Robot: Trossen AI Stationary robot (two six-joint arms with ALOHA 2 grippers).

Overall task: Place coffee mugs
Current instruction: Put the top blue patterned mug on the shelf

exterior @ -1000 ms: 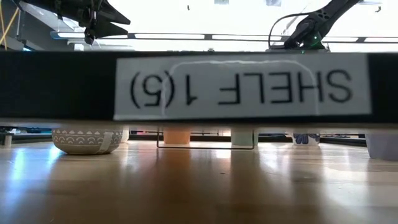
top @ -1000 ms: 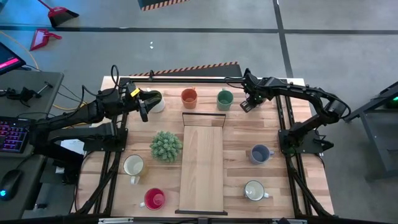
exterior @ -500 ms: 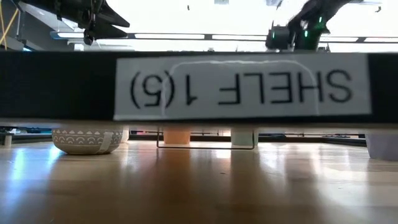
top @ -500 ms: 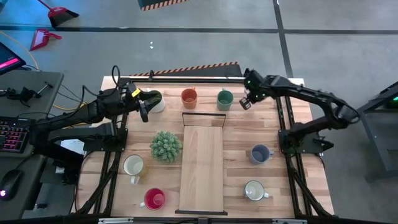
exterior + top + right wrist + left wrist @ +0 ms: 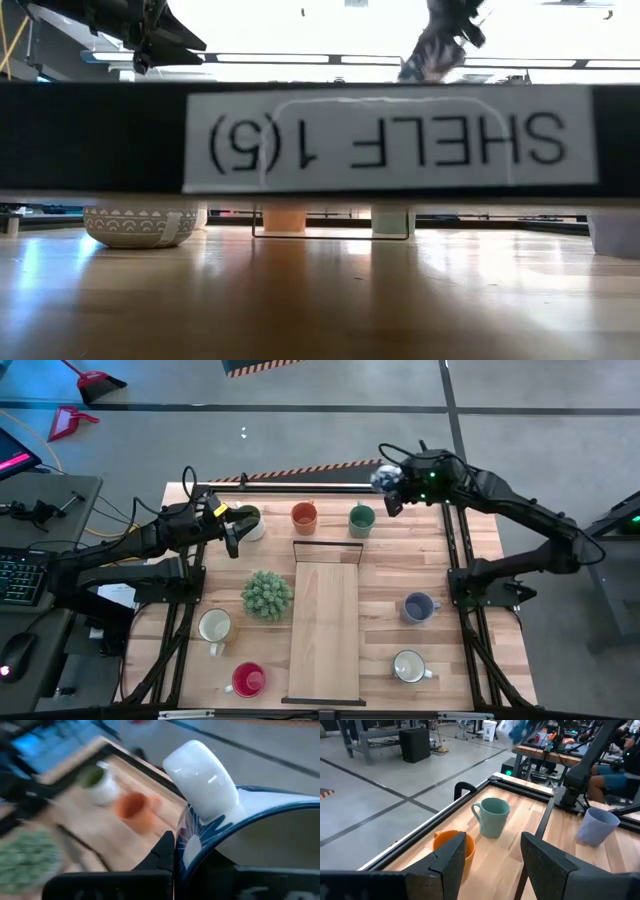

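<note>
Reaching over the table's [image 5: 420, 560] 1 o'clock corner, right gripper [image 5: 392, 482] clamps a patterned mug [image 5: 383, 479] aloft; left gripper [image 5: 232, 532] hovers wide at 11 o'clock.

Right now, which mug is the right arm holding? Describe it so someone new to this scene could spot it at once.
Start at the table's far edge in the high view, near its right corner. Above that edge the right arm's fingers are shut on a patterned mug, white with dark blue markings and a white handle. Unlike the orange mug and the teal mug nearby, it is lifted off the wood and is not one plain colour.
</note>
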